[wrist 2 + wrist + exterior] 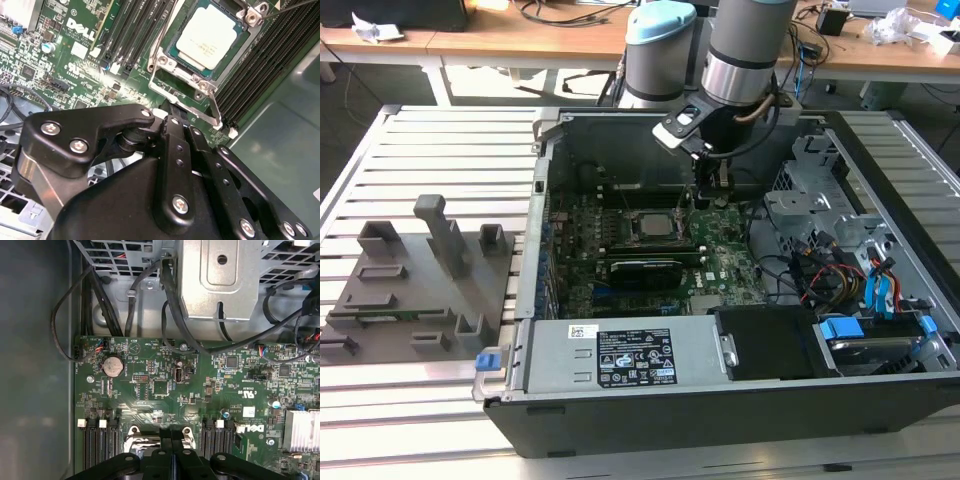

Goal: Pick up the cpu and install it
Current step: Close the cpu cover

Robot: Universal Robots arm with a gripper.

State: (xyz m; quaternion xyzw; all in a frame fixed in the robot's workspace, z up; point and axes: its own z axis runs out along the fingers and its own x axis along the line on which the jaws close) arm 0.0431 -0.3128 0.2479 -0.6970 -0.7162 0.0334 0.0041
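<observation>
Your pincer (172, 435) is narrow, the fingers pressed together with nothing between them, low over the motherboard (125, 405). The cpu (210, 34) lies in the socket (161, 62) just beside the tips, near the middle of the exterior view. It looks seated to me, so keep the tips off its shiny top and move slowly.

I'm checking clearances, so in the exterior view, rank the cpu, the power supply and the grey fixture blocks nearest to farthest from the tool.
1. The cpu, in its socket beside the tool.
2. The power supply, at the case's near edge.
3. The grey fixture blocks, outside the case on the exterior view's left.
</observation>
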